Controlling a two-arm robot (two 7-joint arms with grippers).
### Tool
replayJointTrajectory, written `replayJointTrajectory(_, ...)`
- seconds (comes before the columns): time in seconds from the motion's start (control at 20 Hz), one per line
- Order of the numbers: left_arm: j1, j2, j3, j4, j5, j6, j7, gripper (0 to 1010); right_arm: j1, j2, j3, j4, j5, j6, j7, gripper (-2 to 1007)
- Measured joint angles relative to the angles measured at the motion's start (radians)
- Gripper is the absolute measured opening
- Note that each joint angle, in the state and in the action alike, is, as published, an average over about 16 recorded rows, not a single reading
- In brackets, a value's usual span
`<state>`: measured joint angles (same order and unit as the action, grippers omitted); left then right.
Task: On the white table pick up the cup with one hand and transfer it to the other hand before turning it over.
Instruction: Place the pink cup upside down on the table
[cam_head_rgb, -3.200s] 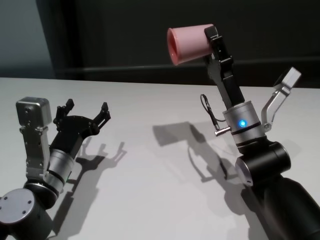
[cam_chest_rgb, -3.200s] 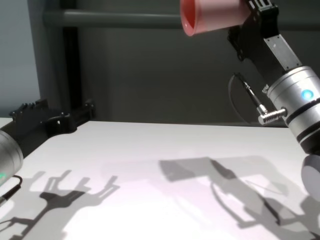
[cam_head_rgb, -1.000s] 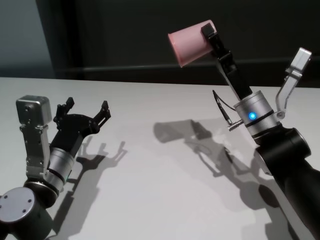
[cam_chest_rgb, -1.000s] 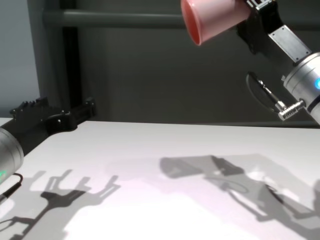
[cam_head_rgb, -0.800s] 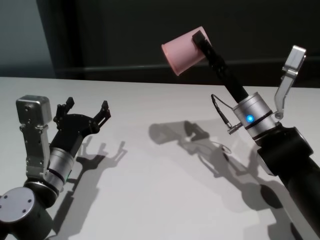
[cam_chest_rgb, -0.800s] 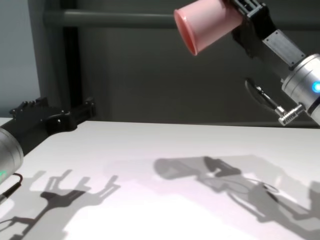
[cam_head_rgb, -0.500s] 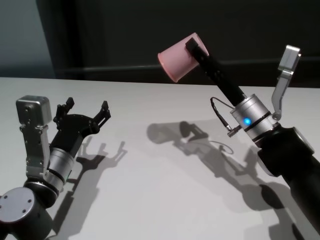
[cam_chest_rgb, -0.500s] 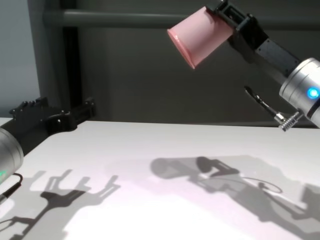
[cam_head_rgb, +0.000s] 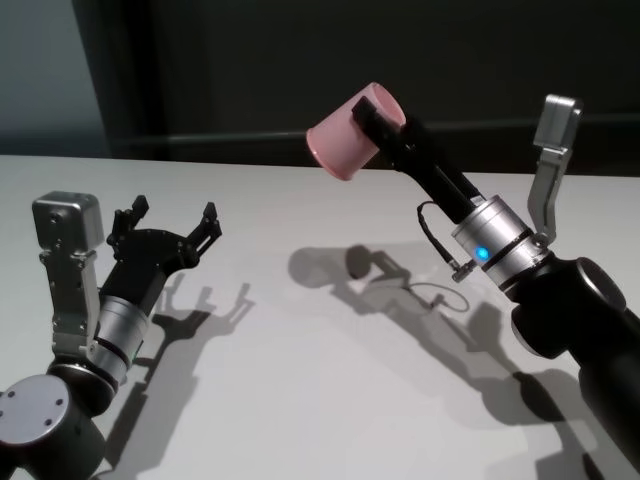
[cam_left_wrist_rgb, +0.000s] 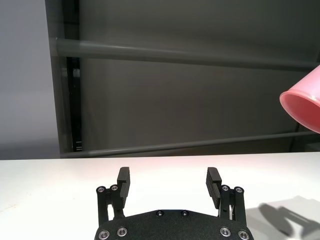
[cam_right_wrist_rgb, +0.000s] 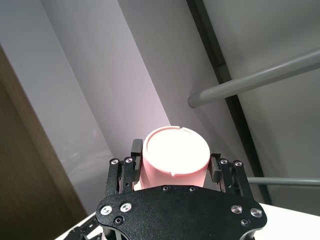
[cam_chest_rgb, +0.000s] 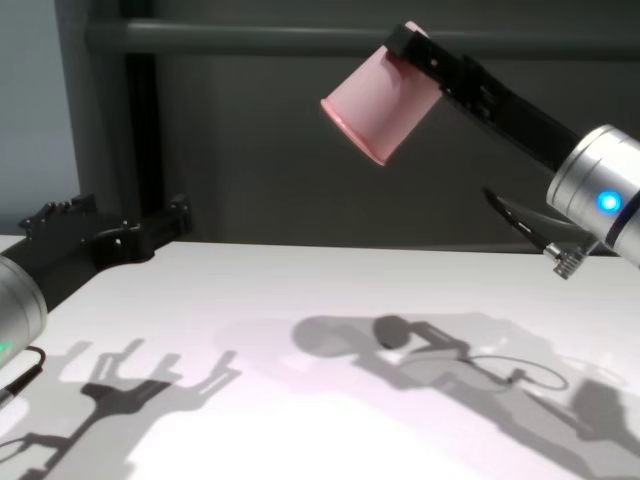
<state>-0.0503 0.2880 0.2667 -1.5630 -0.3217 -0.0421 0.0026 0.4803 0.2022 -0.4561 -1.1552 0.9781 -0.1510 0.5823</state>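
Both arms are built of rounded black housings and brushed silver cylinders. The right arm's silver wrist ring (cam_head_rgb: 487, 250) carries a lit blue dot, with a thin black cable (cam_head_rgb: 432, 228) looping beside it to a small metal plug. Black gripper plates (cam_right_wrist_rgb: 180, 210) bear rows of silver screws. A grey boxy module (cam_head_rgb: 66, 224) sits on the left arm.

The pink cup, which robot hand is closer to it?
Right. The right gripper is shut on the pink cup, holding it up in the air above the white table. The left gripper is open, low over the table, well apart from it.
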Motion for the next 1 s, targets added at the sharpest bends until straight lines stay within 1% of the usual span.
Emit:
replayJointTrajectory(0.3, 0.0, 0.0, 0.0, 0.0, 0.0, 0.0, 0.0, 1003, -0.005, 0.01, -0.03, -0.021, -0.112, -0.033, -0.06, 737)
replayJointTrajectory(0.55, 0.0, 0.0, 0.0, 0.0, 0.0, 0.0, 0.0, 1003, -0.007, 0.016, -0.057, -0.035, -0.204, -0.048, -0.105, 737)
replayJointTrajectory(0.75, 0.0, 0.0, 0.0, 0.0, 0.0, 0.0, 0.0, 1003, -0.006, 0.02, -0.078, -0.043, -0.27, -0.05, -0.134, 737)
replayJointTrajectory(1.0, 0.0, 0.0, 0.0, 0.0, 0.0, 0.0, 0.0, 1003, -0.004, 0.024, -0.104, -0.05, -0.34, -0.036, -0.156, 737)
